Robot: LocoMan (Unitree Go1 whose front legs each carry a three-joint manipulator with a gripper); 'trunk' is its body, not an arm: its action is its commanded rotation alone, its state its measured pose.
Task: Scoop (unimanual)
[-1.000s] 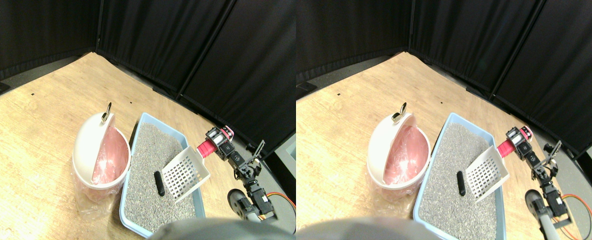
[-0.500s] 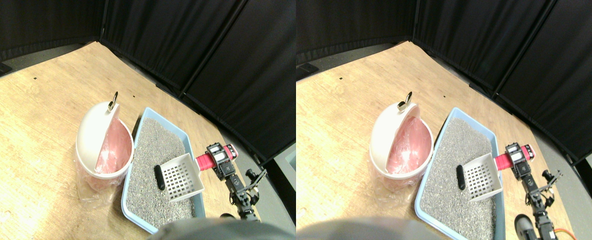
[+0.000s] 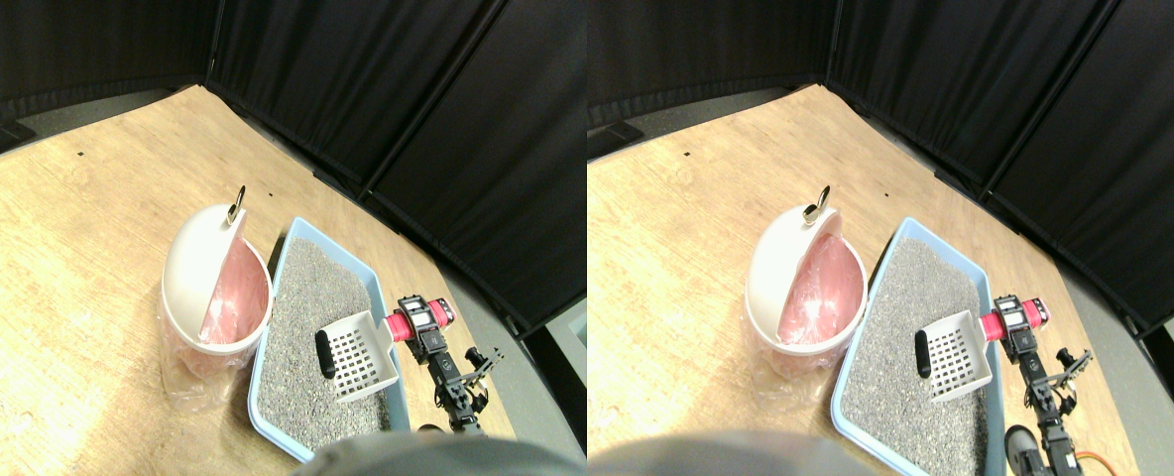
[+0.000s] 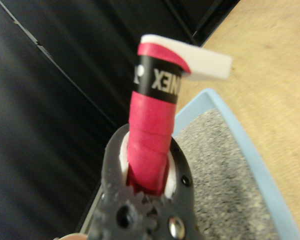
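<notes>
Jaws clamped on the red wrapped handle (image 4: 150, 150) of the scoop (image 3: 357, 347), which my right gripper (image 3: 418, 322) holds over the right side of the blue tray (image 3: 280, 436) of grey litter (image 3: 299, 317). Over the last second I have brought the scoop down from a raised tilt, so its front edge now meets the dark lump (image 3: 325, 354) lying on the litter near the tray's middle. I judge the scooping stroke is beginning. The open white bin (image 3: 195, 273) with its pink liner waits just left of the tray.
</notes>
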